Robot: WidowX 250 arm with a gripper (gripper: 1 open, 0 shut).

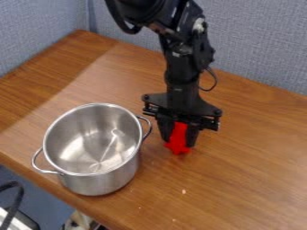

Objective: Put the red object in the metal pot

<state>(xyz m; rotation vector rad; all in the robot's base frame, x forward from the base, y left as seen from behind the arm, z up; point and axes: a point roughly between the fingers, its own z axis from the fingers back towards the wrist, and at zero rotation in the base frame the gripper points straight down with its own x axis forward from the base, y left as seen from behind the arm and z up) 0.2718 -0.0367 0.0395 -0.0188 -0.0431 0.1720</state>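
A brown wooden counter with a glossy, light-catching grain fills most of the view, its near edge running down to between 6 and 7 o'clock. Behind it, from 10 to 12 o'clock, stands a grey-blue fabric partition. At 7 o'clock, below the counter's edge, dark cables lie blurred.

Black arm upright, gripper pointing straight down, fingers closed

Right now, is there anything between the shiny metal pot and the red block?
Yes. In the camera view, the gripper's black left finger separates the round metal pot from the red plastic block.
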